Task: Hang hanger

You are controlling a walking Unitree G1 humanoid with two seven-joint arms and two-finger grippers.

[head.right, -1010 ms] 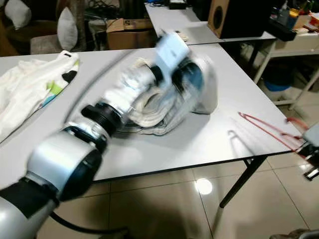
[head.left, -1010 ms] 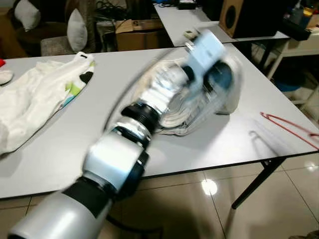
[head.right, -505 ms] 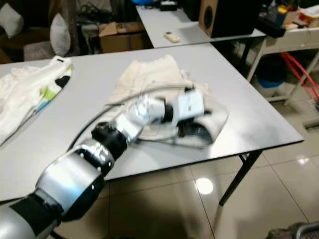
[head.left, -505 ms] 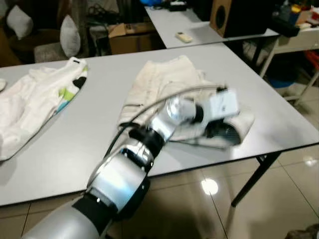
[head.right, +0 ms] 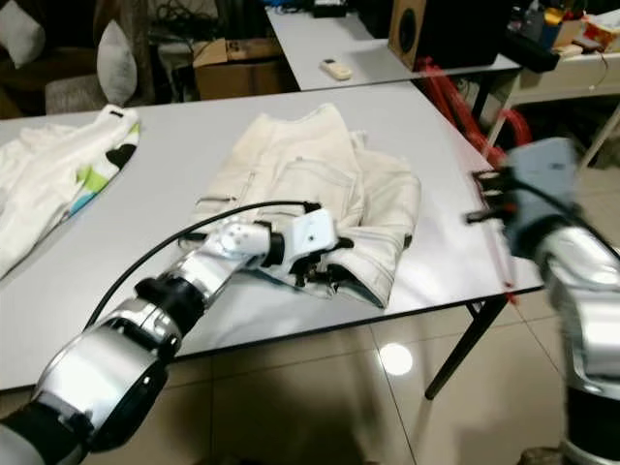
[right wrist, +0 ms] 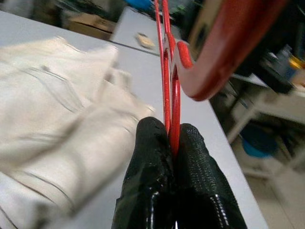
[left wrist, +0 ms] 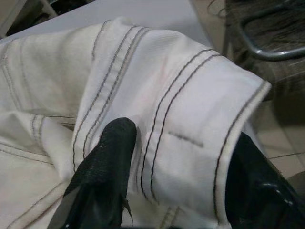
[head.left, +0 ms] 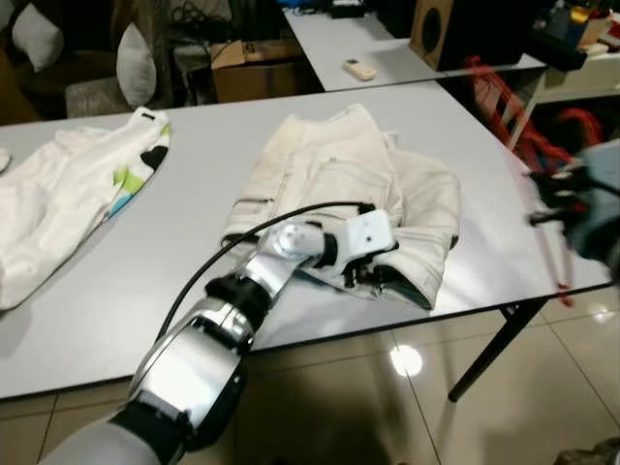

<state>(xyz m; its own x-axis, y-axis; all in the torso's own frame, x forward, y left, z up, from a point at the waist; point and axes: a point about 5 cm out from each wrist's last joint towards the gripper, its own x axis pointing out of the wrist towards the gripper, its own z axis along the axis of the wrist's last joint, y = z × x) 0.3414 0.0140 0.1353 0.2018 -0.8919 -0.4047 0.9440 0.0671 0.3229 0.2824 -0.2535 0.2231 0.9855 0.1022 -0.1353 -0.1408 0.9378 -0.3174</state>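
Right fingers [right wrist: 169, 186] pinching red hanger [right wrist: 167, 81], left apparently straddling jacket [left wrist: 181, 119]

Left gripper [head.right: 320, 271] on cream jacket [head.right: 320, 194] hem; right gripper [head.right: 481, 199] beside table [head.right: 145, 223] edge, red hanger [head.right: 460, 111] blurred.

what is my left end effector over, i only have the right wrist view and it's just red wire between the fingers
Observer: The left end effector is down on the near folded edge of the cream jacket, one black finger on each side of a stitched fold.
Operator: is it gripping the cloth yet
Observer: The fingers are spread with the fold between them, so open, not clamped.
Operator: and where does my red hanger sit relative to the table
Observer: The right end effector holds the red hanger up at the grey table's right edge, beside the jacket.
Operator: anything else on the table
Observer: A white shirt with green and black print lies at the far left.
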